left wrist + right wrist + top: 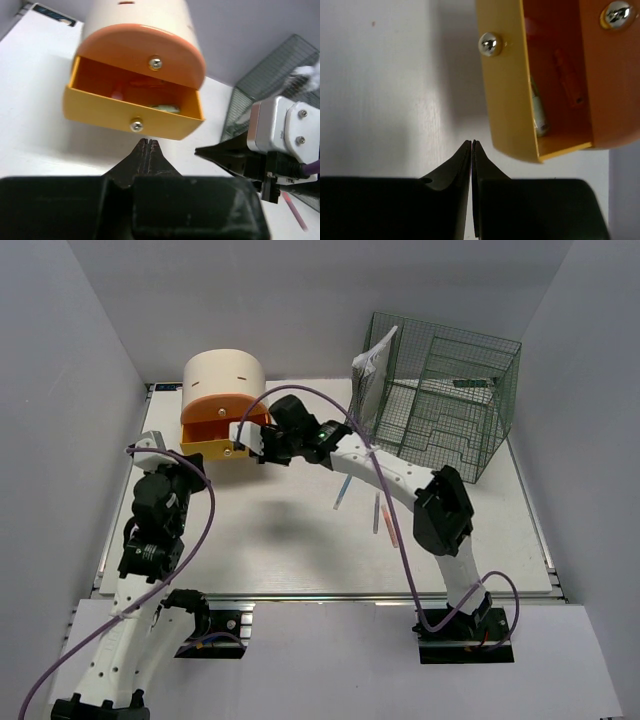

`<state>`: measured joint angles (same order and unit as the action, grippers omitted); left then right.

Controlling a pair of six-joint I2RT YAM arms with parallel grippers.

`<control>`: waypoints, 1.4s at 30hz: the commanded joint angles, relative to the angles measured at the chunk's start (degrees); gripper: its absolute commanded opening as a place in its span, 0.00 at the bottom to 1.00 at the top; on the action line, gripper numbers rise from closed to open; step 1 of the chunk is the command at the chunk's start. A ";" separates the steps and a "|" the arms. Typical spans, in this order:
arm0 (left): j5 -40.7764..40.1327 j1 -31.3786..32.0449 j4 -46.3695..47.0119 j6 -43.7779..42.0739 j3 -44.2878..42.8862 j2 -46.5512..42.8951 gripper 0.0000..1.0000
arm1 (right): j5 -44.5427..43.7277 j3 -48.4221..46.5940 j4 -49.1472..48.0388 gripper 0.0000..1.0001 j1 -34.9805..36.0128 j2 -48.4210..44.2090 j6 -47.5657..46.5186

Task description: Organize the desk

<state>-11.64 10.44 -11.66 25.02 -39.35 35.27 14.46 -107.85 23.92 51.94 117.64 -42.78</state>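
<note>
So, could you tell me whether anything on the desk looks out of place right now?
Yes: the yellow drawer of the round box stands open with small items inside, and three pens lie scattered at different angles on the desk.

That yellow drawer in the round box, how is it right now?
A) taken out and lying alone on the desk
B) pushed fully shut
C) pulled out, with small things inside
C: the yellow drawer juts forward from under the orange front of the round drawer box, and a small pale item lies inside it.
</note>
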 commanded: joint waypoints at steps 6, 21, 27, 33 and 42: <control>-7.78 -0.33 -2.75 1.79 0.33 0.86 0.02 | -9.44 -7.72 -10.47 0.08 2.28 7.59 3.15; -12.09 -0.33 -3.81 3.90 0.42 -1.07 0.12 | -26.85 -6.93 -28.66 0.00 3.52 14.28 -1.16; -12.88 -0.33 -3.72 3.90 0.68 -1.52 0.12 | -27.73 -8.68 -31.83 0.00 3.34 16.65 -2.30; -13.41 -0.33 -3.72 3.90 0.77 -1.34 0.12 | -28.78 -10.10 -35.78 0.00 3.16 18.85 -3.80; -12.88 -0.33 -3.19 3.46 1.03 -1.08 0.11 | -29.48 -11.94 -37.46 0.00 2.64 20.52 -4.15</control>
<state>-24.25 10.44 -15.00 28.56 -38.85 34.30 -13.08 -116.01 -7.88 55.27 137.43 -45.98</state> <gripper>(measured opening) 0.114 0.018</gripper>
